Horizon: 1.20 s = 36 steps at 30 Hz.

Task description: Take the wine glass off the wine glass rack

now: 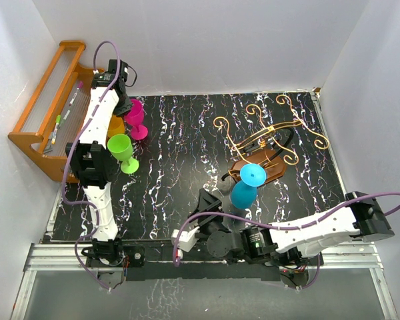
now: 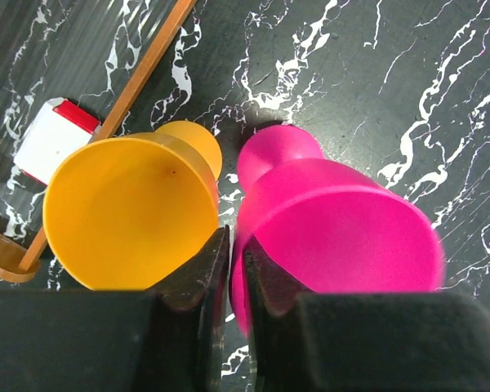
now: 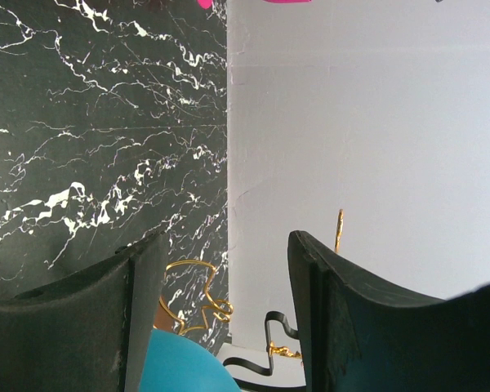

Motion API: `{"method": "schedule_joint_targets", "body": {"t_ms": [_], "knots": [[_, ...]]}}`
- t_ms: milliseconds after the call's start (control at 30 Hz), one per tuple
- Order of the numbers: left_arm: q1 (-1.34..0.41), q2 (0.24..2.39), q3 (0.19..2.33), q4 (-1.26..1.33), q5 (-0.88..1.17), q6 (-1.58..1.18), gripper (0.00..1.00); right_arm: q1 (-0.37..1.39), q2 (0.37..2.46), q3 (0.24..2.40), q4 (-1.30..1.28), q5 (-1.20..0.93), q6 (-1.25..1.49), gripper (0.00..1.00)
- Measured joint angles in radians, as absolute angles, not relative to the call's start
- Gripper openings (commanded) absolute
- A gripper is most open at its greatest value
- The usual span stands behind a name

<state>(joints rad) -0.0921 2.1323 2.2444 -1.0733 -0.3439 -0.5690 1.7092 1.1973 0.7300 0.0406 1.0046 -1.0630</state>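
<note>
- The right claw (image 3: 229,245) is at the bottom centre of the top view. It is spread wide and holds nothing, and the blue glass (image 1: 245,188) shows just below its fingers in the wrist view.
- The blue glass sits foot-up, tilted, just in front of the rack (image 1: 272,128). Whether it hangs from a gold arm or only leans there cannot be told.
- The other gold arms of the rack, right of centre, carry no glass.
- The green glass (image 1: 122,151) stands on the tabletop (image 1: 180,147) at left, well apart from the rack.
- The left claw (image 2: 235,245), upper left, is closed to a slit on the rim of the pink glass (image 2: 335,237), with the orange glass (image 2: 126,216) just beside it.
- Judged from this, three glasses are off the rack and the blue one is what is left.
- The tabletop is black with white marbling. A wooden shelf (image 1: 43,100) stands at its far left, and plain white walls (image 1: 207,40) close in the scene.
</note>
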Motion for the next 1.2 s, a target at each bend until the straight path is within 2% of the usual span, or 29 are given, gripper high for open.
{"method": "schedule_joint_targets", "body": {"t_ms": [133, 567, 767, 900, 1000, 1100, 1133, 1200], "knots": [[-0.094, 2.138, 2.244, -1.07, -0.34, -0.569, 0.28, 1.709, 1.183, 0.73, 0.032, 1.013, -1.051, 0.62], [-0.093, 2.111, 2.241, -1.047, -0.268, -0.579, 0.34, 1.709, 1.192, 0.731, 0.026, 1.018, -1.018, 0.62], [-0.093, 1.864, 2.071, -0.984, -0.12, -0.6, 0.34, 1.708, 1.261, 0.833, 0.02, 0.968, -0.979, 0.65], [-0.093, 1.585, 1.889, -0.902, -0.009, -0.629, 0.35, 1.668, 1.37, 1.089, -0.036, 0.936, -0.89, 0.61], [-0.094, 1.349, 1.74, -0.83, 0.047, -0.656, 0.38, 1.556, 1.554, 1.545, -0.246, 0.934, -0.687, 0.57], [-0.094, 1.202, 1.652, -0.779, 0.076, -0.679, 0.39, 1.428, 1.716, 2.043, -0.545, 0.851, -0.365, 0.56], [-0.094, 1.169, 1.632, -0.767, 0.086, -0.685, 0.39, 1.385, 1.738, 2.159, -0.609, 0.802, -0.255, 0.56], [-0.094, 1.134, 1.604, -0.749, 0.102, -0.695, 0.39, 1.3, 1.699, 2.232, -0.708, 0.7, -0.054, 0.54]]}}
